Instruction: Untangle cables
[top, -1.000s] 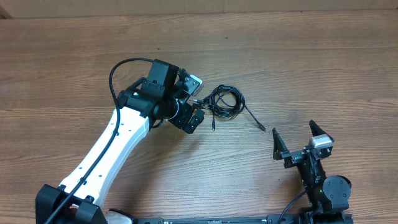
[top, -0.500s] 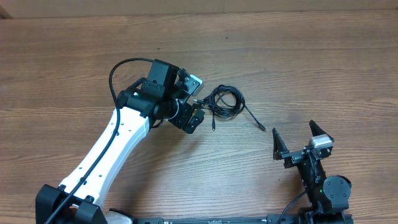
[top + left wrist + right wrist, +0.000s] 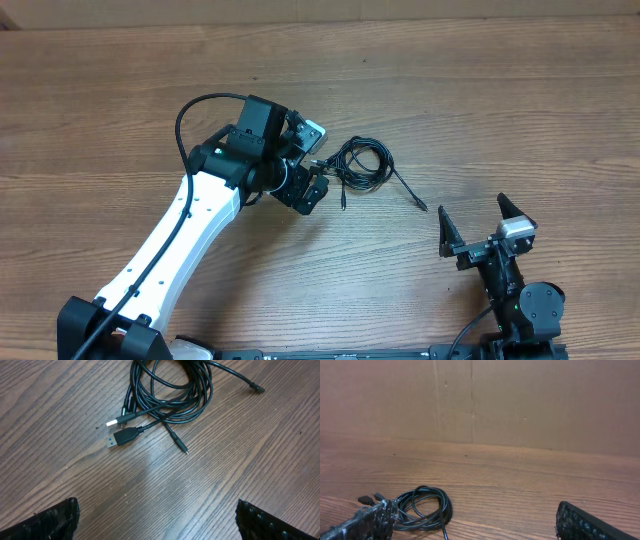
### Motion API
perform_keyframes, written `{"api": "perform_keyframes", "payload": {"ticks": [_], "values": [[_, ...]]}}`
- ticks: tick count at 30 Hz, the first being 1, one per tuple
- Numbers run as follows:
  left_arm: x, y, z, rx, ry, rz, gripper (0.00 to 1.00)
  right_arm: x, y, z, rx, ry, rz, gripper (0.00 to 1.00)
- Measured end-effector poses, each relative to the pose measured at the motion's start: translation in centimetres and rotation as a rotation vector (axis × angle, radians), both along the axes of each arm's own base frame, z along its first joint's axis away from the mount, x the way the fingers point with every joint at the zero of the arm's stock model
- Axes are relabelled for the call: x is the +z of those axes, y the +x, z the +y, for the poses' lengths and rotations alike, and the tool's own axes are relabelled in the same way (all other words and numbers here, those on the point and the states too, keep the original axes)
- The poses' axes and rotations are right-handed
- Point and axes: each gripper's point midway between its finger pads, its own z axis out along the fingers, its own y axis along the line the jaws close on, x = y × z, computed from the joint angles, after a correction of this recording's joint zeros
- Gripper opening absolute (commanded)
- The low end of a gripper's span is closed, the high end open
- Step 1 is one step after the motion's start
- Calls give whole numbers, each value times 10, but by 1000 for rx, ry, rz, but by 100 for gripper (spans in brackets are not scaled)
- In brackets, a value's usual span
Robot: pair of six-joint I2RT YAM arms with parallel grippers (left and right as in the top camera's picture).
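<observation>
The left gripper gaped wide, holding nothing; just ahead of its fingers lay the cables, a loose coil mid-table, plug ends nearest. The right gripper, equally open and empty, sat farther off, by the near edge

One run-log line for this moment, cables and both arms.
cables: thin black cords in tangled coil on wooden table | left jaws: open, empty, beside coil's plug ends | right jaws: open, empty, apart from coil | untangling: not begun

No visible change to the cables since a second ago
</observation>
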Motion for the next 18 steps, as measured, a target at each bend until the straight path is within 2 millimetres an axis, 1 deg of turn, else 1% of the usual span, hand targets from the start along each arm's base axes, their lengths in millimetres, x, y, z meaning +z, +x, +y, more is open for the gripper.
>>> {"api": "perform_keyframes", "payload": {"ticks": [18], "values": [[-1, 1, 3, 9, 20, -5, 100, 0, 0, 0, 0, 0, 0, 100]]}}
